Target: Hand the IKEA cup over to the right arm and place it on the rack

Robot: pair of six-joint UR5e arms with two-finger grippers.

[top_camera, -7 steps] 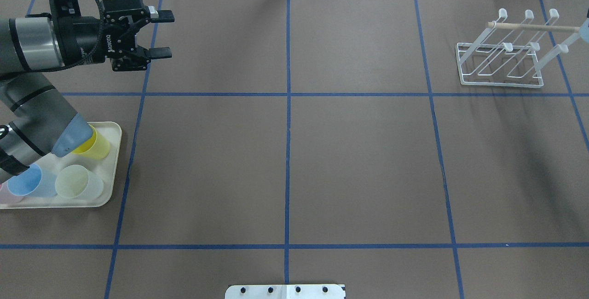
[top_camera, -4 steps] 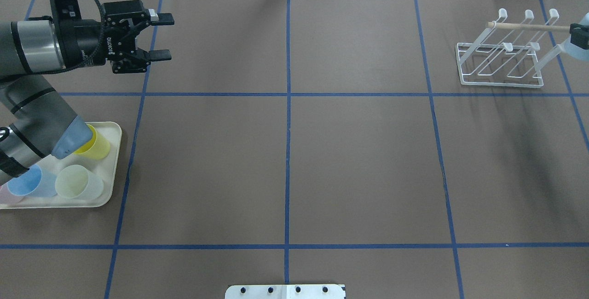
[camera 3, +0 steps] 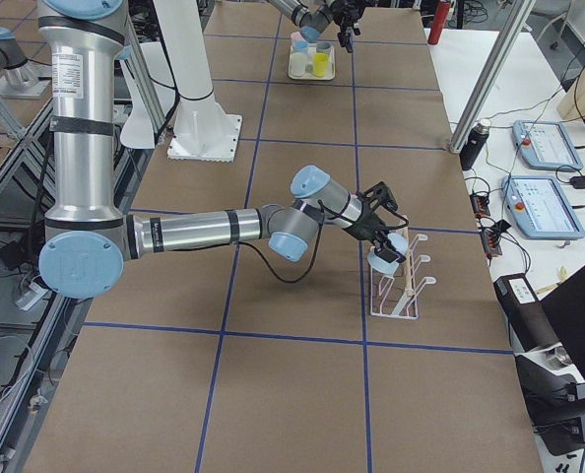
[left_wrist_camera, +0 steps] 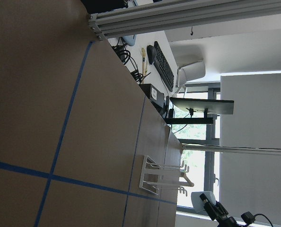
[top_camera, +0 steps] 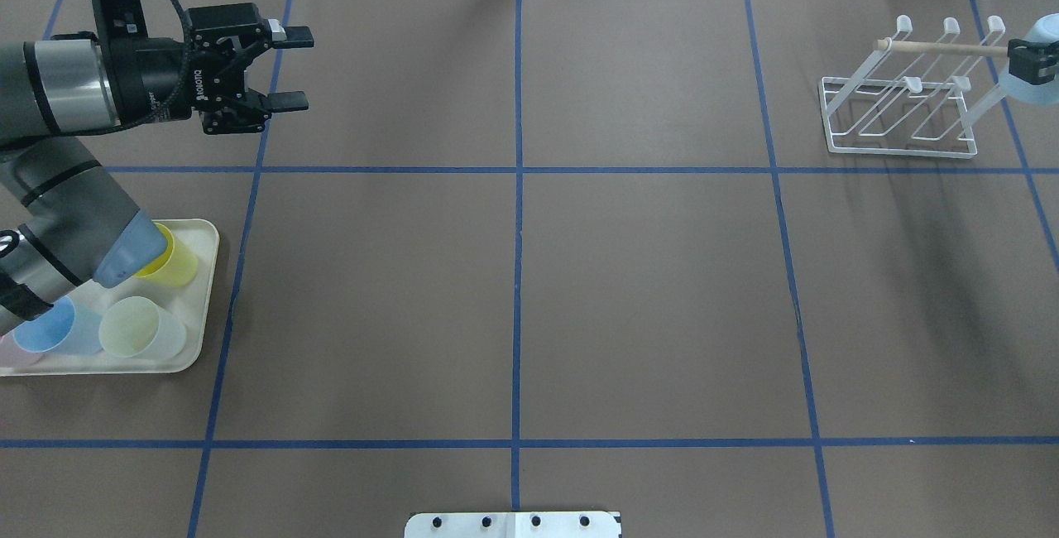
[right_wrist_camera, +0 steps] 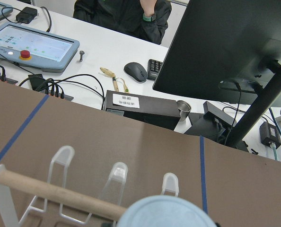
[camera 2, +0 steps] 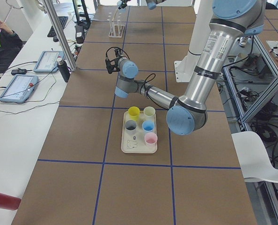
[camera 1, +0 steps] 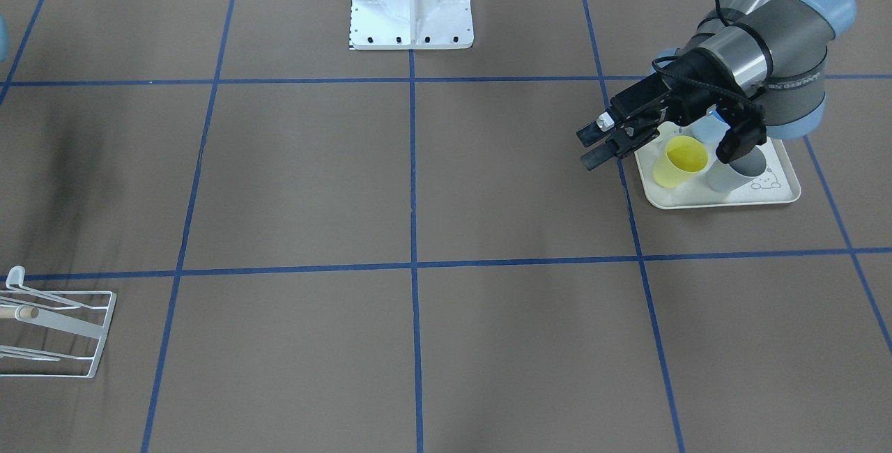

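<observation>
Front view: the left gripper (camera 1: pixel 592 146), jaws open and empty, hangs at 9 o'clock of the tray (camera 1: pixel 725 203), which holds a yellow cup (camera 1: pixel 683 160) among others.

Overhead: the right gripper (top_camera: pixel 1031 58) clamps the blue cup (top_camera: pixel 1024 93) at 3 o'clock of the rack (top_camera: pixel 912 84).

The cup is probably light, stiff, slick plastic, best gripped by its wall.

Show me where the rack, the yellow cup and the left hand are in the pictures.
rack (top_camera: pixel 943 47), overhead view, on its wooden rod.
yellow cup (camera 1: pixel 681 160), front-facing view, at its open mouth.
left hand (top_camera: pixel 299 68), overhead view, midway between its fingertips.
</observation>
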